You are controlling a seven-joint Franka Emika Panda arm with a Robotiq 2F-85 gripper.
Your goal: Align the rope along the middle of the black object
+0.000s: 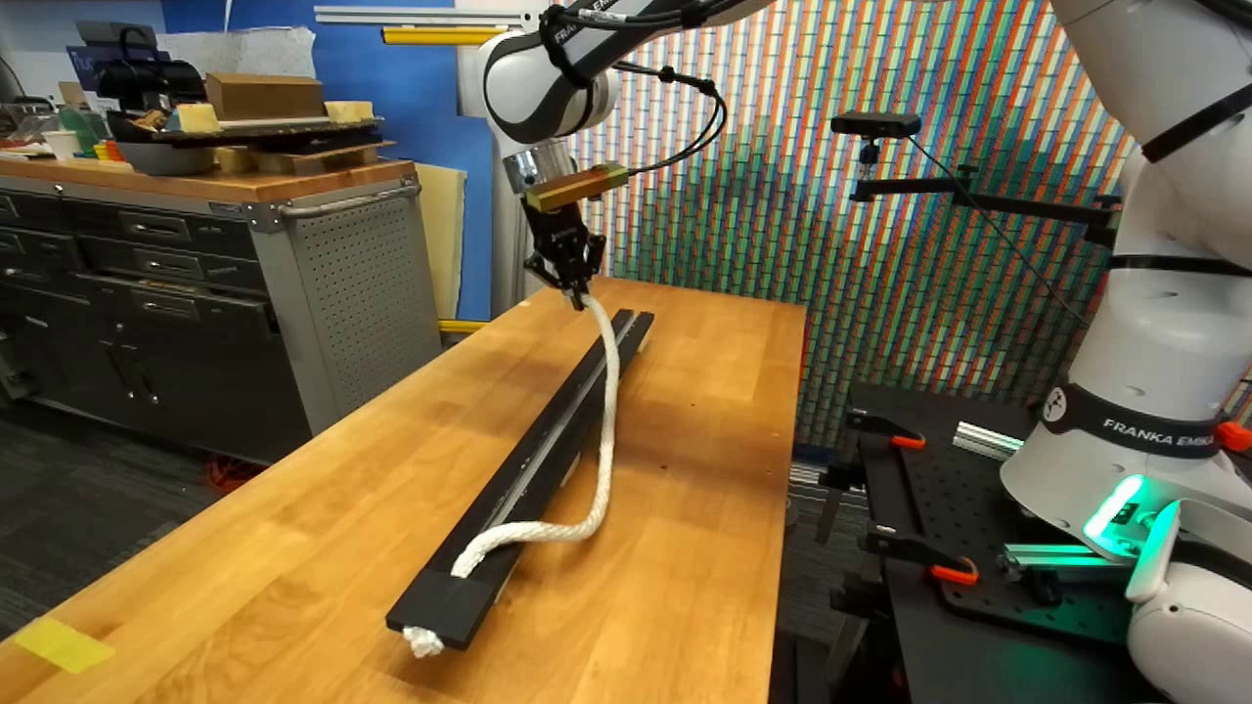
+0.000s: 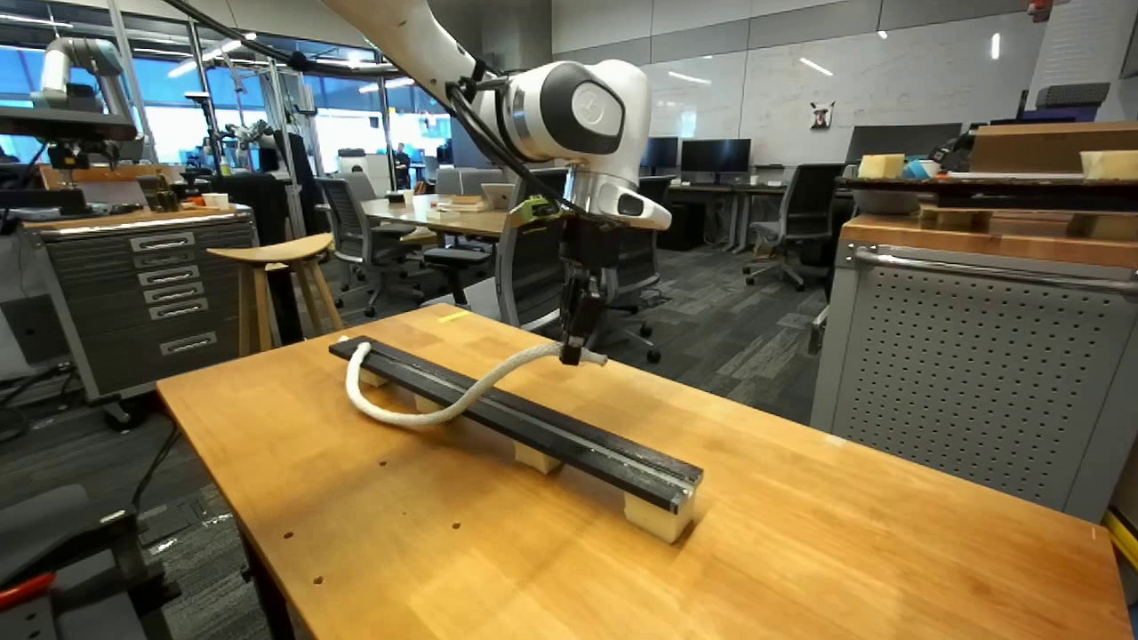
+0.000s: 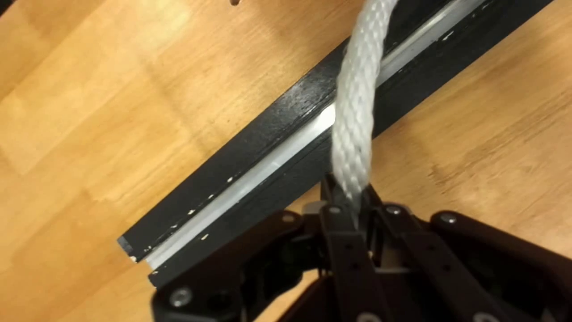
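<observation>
Black hand (image 3: 351,197) clenches the rope (image 1: 607,430) near one end (its slack bows out beside the black bar (image 2: 569,446)).

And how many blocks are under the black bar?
4 show under the black bar in an exterior view: first block at its near end, second block next along, third block partly behind the rope, fourth block near the far end. More may be hidden.
</observation>
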